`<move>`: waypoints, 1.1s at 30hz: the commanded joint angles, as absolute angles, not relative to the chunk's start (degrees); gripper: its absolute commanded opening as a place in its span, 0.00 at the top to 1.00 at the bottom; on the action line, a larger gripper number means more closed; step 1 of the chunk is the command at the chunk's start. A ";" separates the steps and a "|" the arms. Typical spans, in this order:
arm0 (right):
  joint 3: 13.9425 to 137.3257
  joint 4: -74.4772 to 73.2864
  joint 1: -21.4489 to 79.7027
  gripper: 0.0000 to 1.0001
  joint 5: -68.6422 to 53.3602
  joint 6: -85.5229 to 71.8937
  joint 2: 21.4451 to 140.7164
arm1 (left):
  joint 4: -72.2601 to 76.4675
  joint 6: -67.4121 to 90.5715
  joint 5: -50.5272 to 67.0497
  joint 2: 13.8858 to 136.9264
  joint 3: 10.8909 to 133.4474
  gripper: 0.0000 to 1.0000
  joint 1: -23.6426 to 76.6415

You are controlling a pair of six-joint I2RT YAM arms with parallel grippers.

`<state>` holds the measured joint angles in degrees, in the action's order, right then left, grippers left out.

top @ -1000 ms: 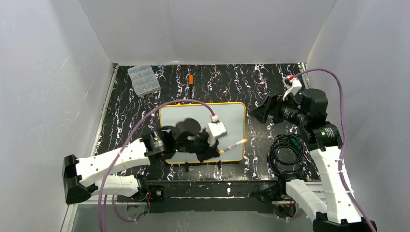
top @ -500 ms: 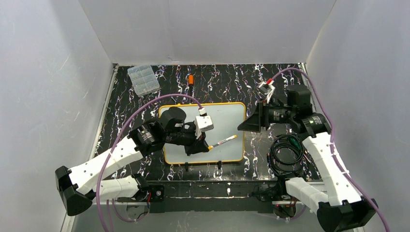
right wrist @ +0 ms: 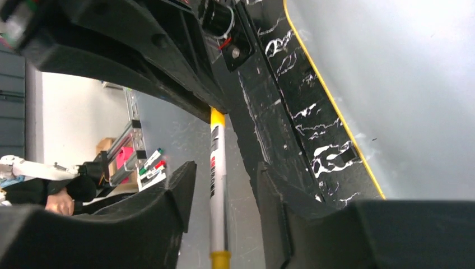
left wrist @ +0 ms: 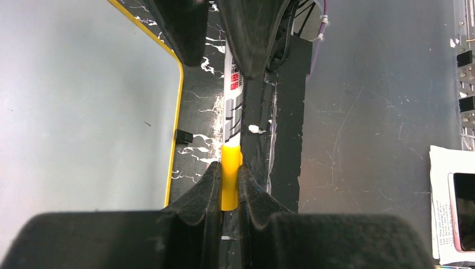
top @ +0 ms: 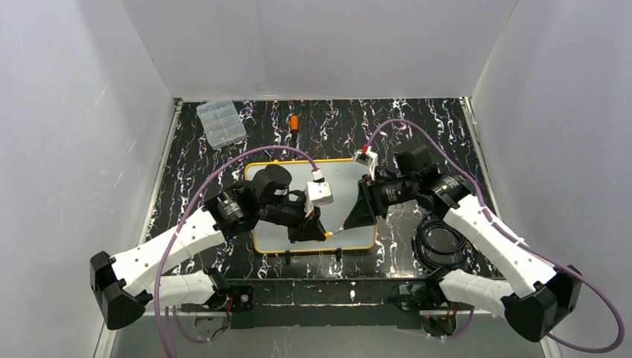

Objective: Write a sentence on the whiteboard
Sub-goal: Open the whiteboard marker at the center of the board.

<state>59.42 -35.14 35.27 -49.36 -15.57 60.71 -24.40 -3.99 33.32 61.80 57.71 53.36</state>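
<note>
The whiteboard point(top: 344, 173) with its yellow rim lies flat in the middle of the table, also seen in the left wrist view point(left wrist: 84, 101) and the right wrist view point(right wrist: 403, 84). No sentence shows on its visible surface. My left gripper point(top: 317, 233) point(left wrist: 230, 180) is shut on the yellow end of a white marker point(top: 337, 230) point(left wrist: 233, 112), held over the board's near right corner. My right gripper point(top: 352, 220) point(right wrist: 224, 193) straddles the marker's barrel point(right wrist: 218, 185). Its fingers stand apart, with a gap on each side of the barrel.
A clear compartment box point(top: 223, 123) and a small orange item point(top: 295, 121) lie at the back. A coiled black cable point(top: 440, 235) lies right of the board. Two black clips point(top: 288, 259) stand at the board's near edge. White walls enclose the table.
My right arm has swung left from the back right to the marker, and its jaws have narrowed around the barrel. My left arm has drawn the marker a little left.
</note>
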 commanded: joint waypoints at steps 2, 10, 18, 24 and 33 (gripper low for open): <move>61.70 -38.86 38.23 0.54 -47.55 -12.40 61.37 | -24.43 -4.20 36.12 61.88 57.74 1.00 53.22; 61.11 -36.57 38.76 0.70 -49.28 -13.51 60.37 | -24.27 -3.88 35.78 61.89 57.53 1.00 53.22; 60.56 -31.14 38.77 0.95 -50.92 -14.57 56.79 | -23.05 0.30 32.88 60.68 57.87 0.56 52.37; 59.10 -21.76 38.73 0.99 -53.58 -19.41 52.70 | -11.51 10.42 45.93 56.75 54.74 0.26 45.78; 59.80 -21.00 38.76 0.99 -55.05 -20.31 52.46 | -11.54 10.69 59.47 58.09 56.71 0.52 43.95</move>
